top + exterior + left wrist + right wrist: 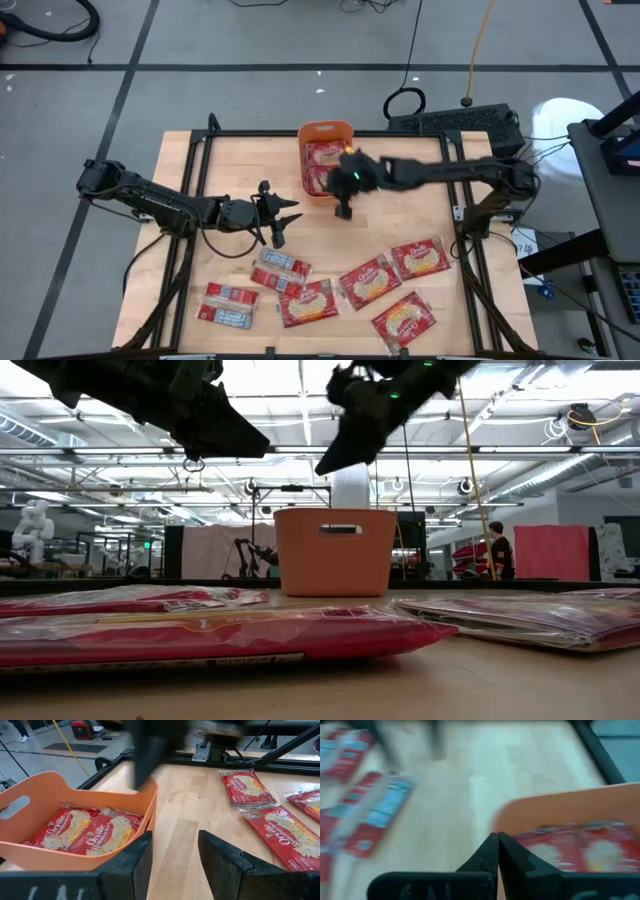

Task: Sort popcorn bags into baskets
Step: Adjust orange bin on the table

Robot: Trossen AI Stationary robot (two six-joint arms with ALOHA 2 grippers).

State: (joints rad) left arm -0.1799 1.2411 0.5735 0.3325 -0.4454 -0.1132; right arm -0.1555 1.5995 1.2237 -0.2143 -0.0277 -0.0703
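Observation:
The orange basket (325, 130) stands at the table's far edge, with red popcorn bags (322, 160) lying flat inside it, label side up (87, 832). Several more bags lie flat on the near half of the table, among them one grey-blue side up (281, 263) and one label up (370, 280). My right gripper (343, 211) hangs shut and empty above the basket's near right corner (497, 839). My left gripper (283, 222) is open and empty, hovering to the left of that corner and pointing toward the basket (175, 852).
A black frame rail (250, 137) runs round the tabletop. Bare wood (400, 215) lies between the basket and the bags on the near side. Beyond the table a person (497, 550) stands far off in the room. Cables and a dark box (470, 120) sit behind the far edge.

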